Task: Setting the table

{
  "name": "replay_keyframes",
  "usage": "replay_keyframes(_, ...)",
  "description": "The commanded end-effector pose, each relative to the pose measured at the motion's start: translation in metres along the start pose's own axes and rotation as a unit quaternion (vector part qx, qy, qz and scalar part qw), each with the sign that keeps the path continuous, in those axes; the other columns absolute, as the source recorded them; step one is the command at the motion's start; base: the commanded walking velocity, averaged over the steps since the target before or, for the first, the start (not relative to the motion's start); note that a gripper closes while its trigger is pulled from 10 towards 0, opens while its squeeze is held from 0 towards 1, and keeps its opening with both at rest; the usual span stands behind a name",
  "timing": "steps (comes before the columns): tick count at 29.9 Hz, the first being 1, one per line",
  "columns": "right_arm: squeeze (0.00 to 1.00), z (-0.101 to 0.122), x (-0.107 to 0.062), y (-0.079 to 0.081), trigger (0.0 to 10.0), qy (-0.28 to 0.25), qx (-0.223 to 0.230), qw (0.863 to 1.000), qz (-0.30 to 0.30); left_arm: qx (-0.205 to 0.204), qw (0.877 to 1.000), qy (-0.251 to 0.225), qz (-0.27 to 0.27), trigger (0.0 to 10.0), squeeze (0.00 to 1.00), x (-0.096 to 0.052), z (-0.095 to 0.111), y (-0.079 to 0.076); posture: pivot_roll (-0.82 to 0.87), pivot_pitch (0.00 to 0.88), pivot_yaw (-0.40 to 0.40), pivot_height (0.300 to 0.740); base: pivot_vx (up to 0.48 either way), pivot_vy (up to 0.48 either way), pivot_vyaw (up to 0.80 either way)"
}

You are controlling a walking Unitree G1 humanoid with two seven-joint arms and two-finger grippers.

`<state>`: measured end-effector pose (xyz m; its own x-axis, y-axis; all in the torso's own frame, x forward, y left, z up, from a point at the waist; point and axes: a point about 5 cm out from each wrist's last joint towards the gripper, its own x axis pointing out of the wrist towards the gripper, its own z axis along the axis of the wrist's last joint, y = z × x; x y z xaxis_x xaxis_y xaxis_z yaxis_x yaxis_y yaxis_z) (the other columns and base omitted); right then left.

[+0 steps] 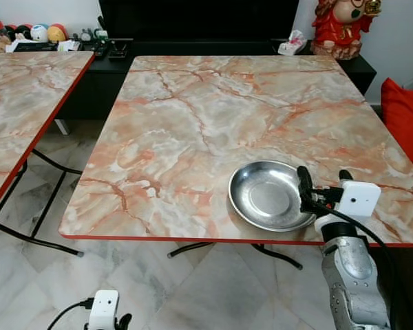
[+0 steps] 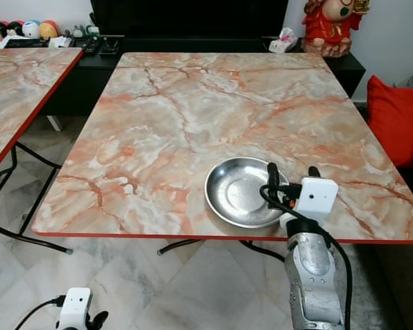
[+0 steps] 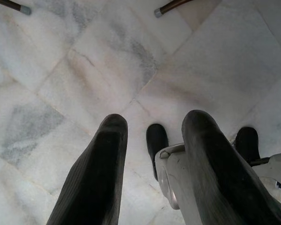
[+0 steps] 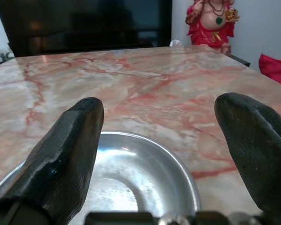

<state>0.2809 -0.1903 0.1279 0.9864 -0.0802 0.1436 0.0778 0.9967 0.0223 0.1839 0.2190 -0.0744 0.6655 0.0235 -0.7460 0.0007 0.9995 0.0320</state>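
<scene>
Left eye view: red figurine (image 1: 339,27) and cushion (image 1: 406,117) flank table (image 1: 213,124).

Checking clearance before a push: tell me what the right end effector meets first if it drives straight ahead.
Likely nothing soon: the open right end effector sits over the steel plate, pointing across bare marble table. Depth is unclear.

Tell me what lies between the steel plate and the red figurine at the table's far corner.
Only bare marble tabletop lies between the steel plate and the red figurine, seen in the left eye view.

A home living room: folding marble-top table (image 1: 193,130), TV cabinet (image 1: 96,82), figurine (image 1: 339,26)
</scene>
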Motion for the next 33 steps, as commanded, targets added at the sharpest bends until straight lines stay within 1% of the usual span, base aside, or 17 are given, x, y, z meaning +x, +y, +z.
replay_keyframes(1, 0.0, -0.003, -0.002, 0.003, 10.0, 0.002, -0.003, 1.0, 0.005, -0.004, 1.0, 0.006, 0.004, 10.0, 0.0, -0.001, -0.003, 0.001, -0.05, 0.02, 0.009, 0.74, 0.0, 0.0, 0.0)
replay_keyframes(3, 0.0, -0.003, -0.002, 0.004, 10.0, 0.002, -0.003, 1.0, 0.006, -0.006, 1.0, 0.005, 0.005, 10.0, 0.0, -0.001, -0.003, 0.001, -0.04, 0.019, 0.011, 0.74, 0.0, 0.0, 0.0)
replay_keyframes(10, 0.0, -0.003, -0.002, 0.008, 10.0, -0.002, 0.002, 1.0, 0.009, -0.003, 1.0, 0.003, 0.005, 10.0, 0.0, 0.0, 0.0, 0.003, -0.03, 0.009, 0.016, 0.74, 0.0, 0.294, 0.0)
replay_keyframes(16, 0.0, -0.005, -0.003, 0.01, 10.0, 0.001, 0.002, 1.0, 0.011, -0.001, 1.0, 0.002, 0.004, 10.0, 0.0, 0.0, 0.001, 0.003, -0.02, 0.002, 0.016, 0.74, 0.0, 0.442, 0.0)
replay_keyframes(22, 0.0, -0.004, 0.0, 0.012, 10.0, -0.004, 0.007, 1.0, 0.015, 0.002, 1.0, -0.003, 0.004, 10.0, 0.0, 0.001, 0.003, 0.002, -0.02, 0.0, 0.013, 0.74, 0.0, 0.44, 0.0)
replay_keyframes(24, 0.0, 0.001, 0.001, 0.014, 10.0, -0.019, 0.003, 1.0, 0.023, 0.001, 1.0, -0.006, 0.005, 10.0, 0.0, 0.001, 0.005, 0.002, -0.01, 0.002, 0.011, 0.74, 0.0, 0.422, 0.0)
replay_keyframes(28, 0.0, 0.004, 0.001, 0.017, 10.0, -0.027, -0.004, 0.999, 0.031, 0.001, 1.0, -0.008, 0.006, 10.0, 0.0, 0.001, 0.006, 0.002, -0.01, 0.01, 0.012, 0.74, 0.0, 0.423, 0.0)
replay_keyframes(33, 0.0, 0.004, -0.001, 0.02, 10.0, -0.029, -0.003, 0.999, 0.04, -0.002, 1.0, -0.012, 0.006, 10.0, 0.0, 0.002, 0.008, 0.002, -0.01, 0.015, 0.008, 0.74, 0.0, 0.416, 0.65)
